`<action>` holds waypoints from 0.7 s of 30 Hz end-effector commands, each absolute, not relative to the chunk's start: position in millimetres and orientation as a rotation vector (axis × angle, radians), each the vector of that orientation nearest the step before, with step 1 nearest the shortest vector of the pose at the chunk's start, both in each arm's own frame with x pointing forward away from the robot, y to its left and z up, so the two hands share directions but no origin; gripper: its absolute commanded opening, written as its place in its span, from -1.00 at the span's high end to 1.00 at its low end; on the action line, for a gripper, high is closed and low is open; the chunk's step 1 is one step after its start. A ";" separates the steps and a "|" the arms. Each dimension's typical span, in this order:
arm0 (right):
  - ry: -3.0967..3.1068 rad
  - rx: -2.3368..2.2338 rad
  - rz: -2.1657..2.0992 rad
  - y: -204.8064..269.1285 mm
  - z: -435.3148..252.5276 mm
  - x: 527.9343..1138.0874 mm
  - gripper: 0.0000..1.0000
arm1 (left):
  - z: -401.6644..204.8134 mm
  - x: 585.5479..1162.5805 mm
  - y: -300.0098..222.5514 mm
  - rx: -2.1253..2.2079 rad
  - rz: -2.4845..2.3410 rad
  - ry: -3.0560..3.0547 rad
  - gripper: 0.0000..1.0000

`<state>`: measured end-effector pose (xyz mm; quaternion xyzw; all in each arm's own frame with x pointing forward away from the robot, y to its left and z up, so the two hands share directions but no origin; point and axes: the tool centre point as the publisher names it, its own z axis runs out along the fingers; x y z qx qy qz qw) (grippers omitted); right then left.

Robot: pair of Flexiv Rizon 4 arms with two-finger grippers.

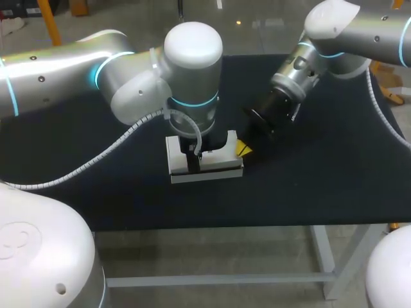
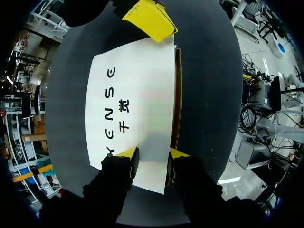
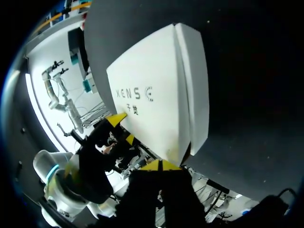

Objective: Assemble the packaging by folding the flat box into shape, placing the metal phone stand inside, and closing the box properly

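Lying on the counter [image 1: 321, 183] — one white box [image 1: 215, 171]. Pressing its top with left jaws narrowly parted; touching its end with right jaws closed.

Box [image 1: 207, 168] on table [image 1: 321, 186], right claw [image 1: 244, 149] beside

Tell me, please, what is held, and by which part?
Nothing looks gripped: the left gripper rests open on the white box at one end; the right gripper, shut, touches the other end.

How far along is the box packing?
Folded: the white box stands in shape. In hand: the left gripper rests on its top, the right gripper at its end. Left to do: a side flap shows a gap. The stand is out of sight.
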<state>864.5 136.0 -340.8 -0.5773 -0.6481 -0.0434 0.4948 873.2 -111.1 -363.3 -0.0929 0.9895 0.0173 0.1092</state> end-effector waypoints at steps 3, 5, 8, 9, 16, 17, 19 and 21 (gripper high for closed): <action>-1.552 -1.385 -0.090 136.4 -347.4 876.8 1.00 | -365.7 869.9 -110.5 -0.280 0.062 2.908 0.21; -1.548 -1.385 -0.084 137.3 -350.2 878.2 1.00 | -365.8 869.8 -110.3 -0.281 0.062 2.909 0.21; -1.544 -1.383 -0.076 137.6 -353.0 878.2 1.00 | -365.9 869.7 -109.8 -0.283 0.062 2.910 0.21; -1.543 -1.382 -0.076 137.5 -353.6 877.9 1.00 | -365.8 869.8 -109.6 -0.284 0.062 2.910 0.21; -1.547 -1.381 -0.079 136.6 -353.3 874.8 1.00 | -364.9 869.5 -108.6 -0.277 0.061 2.913 0.15; -1.547 -1.381 -0.080 136.5 -353.2 874.6 1.00 | -364.5 869.0 -108.5 -0.275 0.060 2.912 0.15; -1.549 -1.383 -0.081 136.7 -352.8 874.1 1.00 | -363.0 868.0 -107.6 -0.275 0.057 2.910 0.15; -1.551 -1.383 -0.083 136.9 -352.2 873.7 1.00 | -361.2 866.9 -106.5 -0.271 0.051 2.908 0.14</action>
